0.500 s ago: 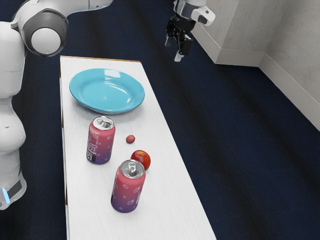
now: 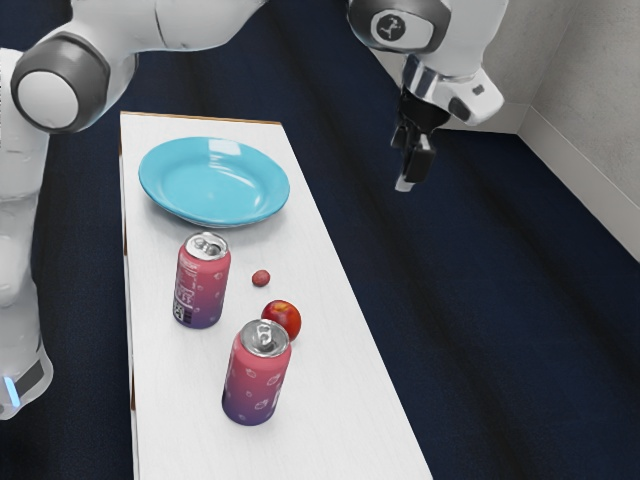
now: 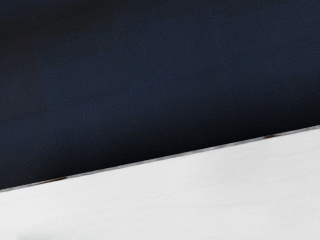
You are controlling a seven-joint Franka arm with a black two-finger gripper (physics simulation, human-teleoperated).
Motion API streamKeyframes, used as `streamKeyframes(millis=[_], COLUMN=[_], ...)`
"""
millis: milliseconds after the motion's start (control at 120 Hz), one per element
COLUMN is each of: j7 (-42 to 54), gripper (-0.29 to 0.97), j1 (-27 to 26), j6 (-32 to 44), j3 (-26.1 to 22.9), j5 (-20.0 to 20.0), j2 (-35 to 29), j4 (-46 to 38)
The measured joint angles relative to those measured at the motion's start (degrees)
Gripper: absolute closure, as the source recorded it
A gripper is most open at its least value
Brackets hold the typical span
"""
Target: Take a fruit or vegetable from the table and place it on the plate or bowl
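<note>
Soft even light over the white table (image 2: 330, 400), pale sheen on the blue plate (image 2: 213, 182)

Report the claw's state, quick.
Claw: open, holding nothing.

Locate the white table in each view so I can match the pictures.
Exterior view: the white table runs from the blue plate at its far end to the picture's lower edge, with dark carpet on the exterior view's right.
Wrist view: the table's bare white top meets the carpet along a slanted line.
Shared landmark: the table's long edge against the carpet.
</note>
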Motion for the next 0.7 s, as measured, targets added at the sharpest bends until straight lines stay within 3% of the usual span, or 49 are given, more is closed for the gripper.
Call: streamKeyframes(millis=[100,250,400,700], j7=[-1.85,-5.32,-9.86,-18.06], gripper=[0.0,0.0,0.0,0.0], j1=[-2.62,-2.75,-6.75,-11.41], j6=[0.4,0.82,8.19,22.76], j3=[0.03,2.28,8.45,9.88], j5=[-1.09,-8.87,-16.14,-18.67], j2=[1.86,2.98,-7.51,-10.85], j4=[-1.38,-8.09,-28.69,-39.26])
